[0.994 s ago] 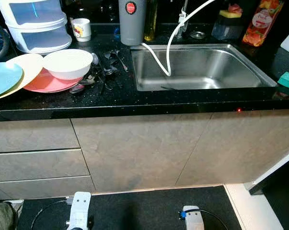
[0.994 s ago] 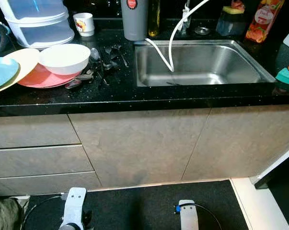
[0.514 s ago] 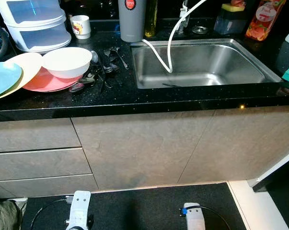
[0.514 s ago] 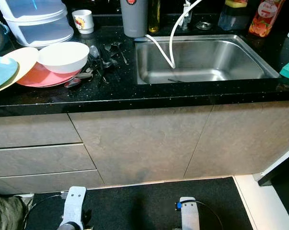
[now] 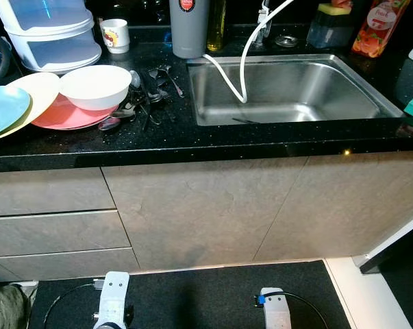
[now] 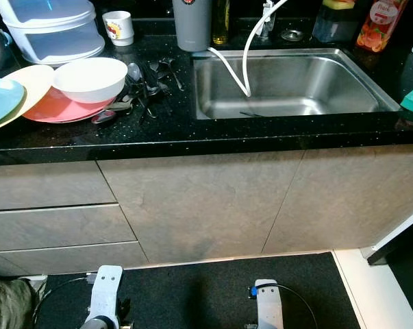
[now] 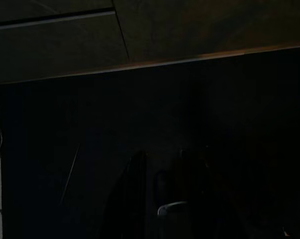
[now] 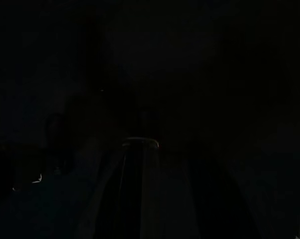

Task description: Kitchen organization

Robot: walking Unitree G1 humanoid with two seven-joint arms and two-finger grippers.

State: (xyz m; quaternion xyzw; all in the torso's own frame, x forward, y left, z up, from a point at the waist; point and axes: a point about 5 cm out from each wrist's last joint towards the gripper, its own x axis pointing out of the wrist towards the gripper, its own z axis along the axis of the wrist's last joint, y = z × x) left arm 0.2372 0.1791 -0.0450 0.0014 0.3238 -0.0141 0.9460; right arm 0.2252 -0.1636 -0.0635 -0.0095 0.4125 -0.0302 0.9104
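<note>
On the black counter's left side a white bowl (image 5: 95, 86) sits on a pink plate (image 5: 62, 116), beside a cream plate (image 5: 40, 90) and a blue plate (image 5: 2, 110). Several spoons and forks (image 5: 148, 99) lie scattered between the bowl and the steel sink (image 5: 309, 86). A white hose (image 5: 242, 68) hangs into the basin. My left arm (image 5: 112, 305) and right arm (image 5: 276, 314) hang idle low over the dark floor mat, far below the counter. The left gripper (image 7: 162, 199) and the right gripper (image 8: 159, 199) are dim shapes in the dark wrist views.
Stacked clear plastic containers (image 5: 52, 31), a mug (image 5: 115, 34) and a grey tumbler (image 5: 188, 27) stand along the back. Bottles (image 5: 374, 27) and a sponge holder (image 5: 329, 24) stand behind the sink. Grey drawers (image 5: 52, 229) and cabinet doors (image 5: 206, 212) face me.
The camera has shifted slightly, so the counter sits a little higher in the picture. Nothing on the counter has moved and both arms still hang idle.
</note>
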